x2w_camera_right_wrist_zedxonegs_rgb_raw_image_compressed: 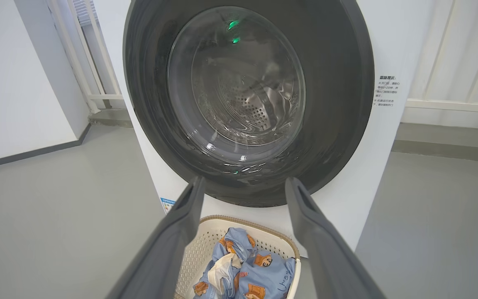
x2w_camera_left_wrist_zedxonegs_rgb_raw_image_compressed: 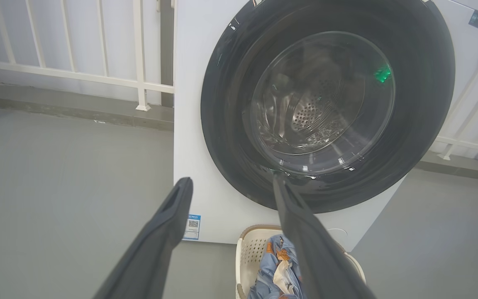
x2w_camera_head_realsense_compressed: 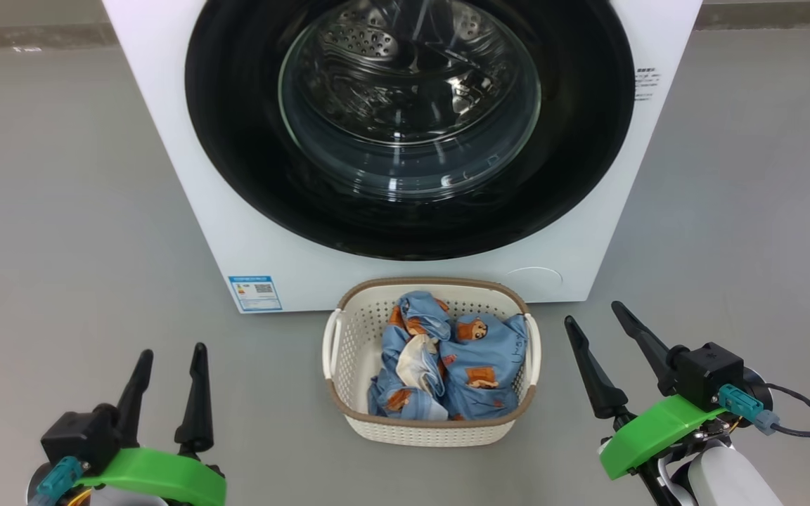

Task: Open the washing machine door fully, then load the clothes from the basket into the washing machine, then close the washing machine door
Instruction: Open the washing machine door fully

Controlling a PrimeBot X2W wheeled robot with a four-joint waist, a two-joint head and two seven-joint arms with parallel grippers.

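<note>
Smooth grey floor [x2w_camera_head_realsense_compressed: 60, 176], matte, evenly lit, soft shadows only. White railing [x2w_camera_left_wrist_zedxonegs_rgb_raw_image_compressed: 138, 50] with vertical bars stands on a low grey kerb [x2w_camera_left_wrist_zedxonegs_rgb_raw_image_compressed: 77, 111] at the floor's far edge. Plain white wall [x2w_camera_right_wrist_zedxonegs_rgb_raw_image_compressed: 19, 83], dark skirting [x2w_camera_right_wrist_zedxonegs_rgb_raw_image_compressed: 27, 154] along its foot.

Grey floor [x2w_camera_head_realsense_compressed: 60, 176] meets a low kerb [x2w_camera_left_wrist_zedxonegs_rgb_raw_image_compressed: 56, 104] bearing a white railing [x2w_camera_left_wrist_zedxonegs_rgb_raw_image_compressed: 138, 50], with a white wall [x2w_camera_right_wrist_zedxonegs_rgb_raw_image_compressed: 15, 83] nearby.

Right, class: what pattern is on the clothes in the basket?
The clothes are light blue with orange-brown cartoon bears; head view shows it best.
</note>
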